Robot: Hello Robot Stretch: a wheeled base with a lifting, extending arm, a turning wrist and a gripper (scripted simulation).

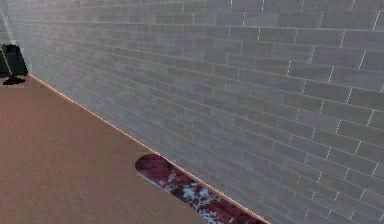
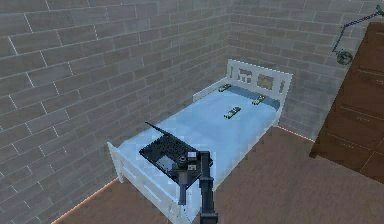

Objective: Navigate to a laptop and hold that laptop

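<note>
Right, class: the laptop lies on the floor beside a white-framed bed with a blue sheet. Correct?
No. The laptop lies on the bed, on its blue sheet, not on the floor beside it; the arm side view shows this. The bed's frame is indeed white.

grey brick wall (image 1: 240,80) slants from upper left to lower right | brown floor (image 1: 70,160) meets its foot at a pale skirting line | long red board (image 1: 190,192), pale mottling, lies flat just beside the wall's foot | dark boxy object (image 1: 13,62) farther along the wall, too small to name
</note>
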